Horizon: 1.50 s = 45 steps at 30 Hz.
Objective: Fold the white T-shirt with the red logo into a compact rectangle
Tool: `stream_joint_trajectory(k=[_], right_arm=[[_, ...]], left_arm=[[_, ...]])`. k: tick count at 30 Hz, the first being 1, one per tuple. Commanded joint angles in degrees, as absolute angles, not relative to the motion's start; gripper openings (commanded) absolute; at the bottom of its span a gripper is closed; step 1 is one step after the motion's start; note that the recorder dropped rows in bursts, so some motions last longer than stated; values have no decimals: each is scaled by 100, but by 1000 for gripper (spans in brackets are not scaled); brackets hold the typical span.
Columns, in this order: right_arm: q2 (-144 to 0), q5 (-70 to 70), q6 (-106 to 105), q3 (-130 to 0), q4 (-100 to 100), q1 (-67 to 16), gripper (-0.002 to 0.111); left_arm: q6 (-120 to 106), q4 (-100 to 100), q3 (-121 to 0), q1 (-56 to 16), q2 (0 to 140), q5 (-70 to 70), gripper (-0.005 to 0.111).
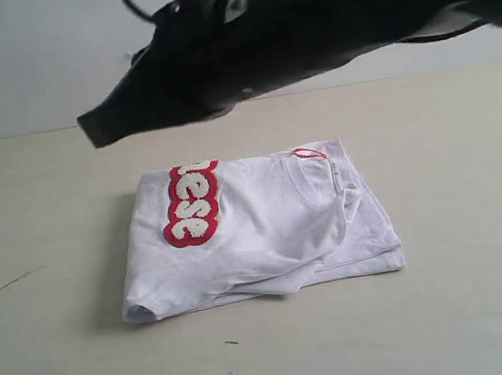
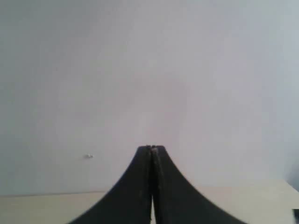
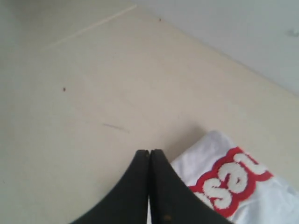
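Note:
The white T-shirt with the red logo [image 1: 266,232] lies folded into a rough rectangle in the middle of the table. Its red-outlined fuzzy lettering [image 1: 190,205] faces up near the left end, and a thin red tag loop [image 1: 309,153] shows at the far edge. A dark arm crosses the top of the exterior view from the right. Its tip, my right gripper [image 1: 91,130], hangs above the table, up and left of the shirt. In the right wrist view that gripper [image 3: 149,151] is shut and empty, with the shirt's logo corner [image 3: 231,179] beside it. My left gripper [image 2: 152,147] is shut, empty and faces the wall.
The pale beige table [image 1: 470,307] spreads round the shirt on all sides. A light grey wall [image 1: 12,62] stands behind it. Small dark marks dot the table top [image 1: 18,278].

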State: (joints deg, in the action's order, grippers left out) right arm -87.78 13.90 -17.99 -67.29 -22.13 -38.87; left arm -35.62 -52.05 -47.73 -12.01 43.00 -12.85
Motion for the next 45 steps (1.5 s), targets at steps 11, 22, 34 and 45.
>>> stream_joint_trajectory(k=[11,22,34,45], right_arm=[[-5282,39,-1775,-4495,-2180,-3853,0],[-3604,-472,-1775,-3366,-2205,-3853,0],[-2284,-666,-1787,-2590,-2355,-3853,0],[-1326,-1090,-2050,-2101,-2545,-3853,0]], left_arm=[[-3723,-5140,-3490,-1193,2062,195,0],[-3841,-4988,-3053,-1193,1018,571,0],[-4775,-5022,-2911,-1193,0,645,0],[-4756,-5179,-2901,-1193,0,619,0]])
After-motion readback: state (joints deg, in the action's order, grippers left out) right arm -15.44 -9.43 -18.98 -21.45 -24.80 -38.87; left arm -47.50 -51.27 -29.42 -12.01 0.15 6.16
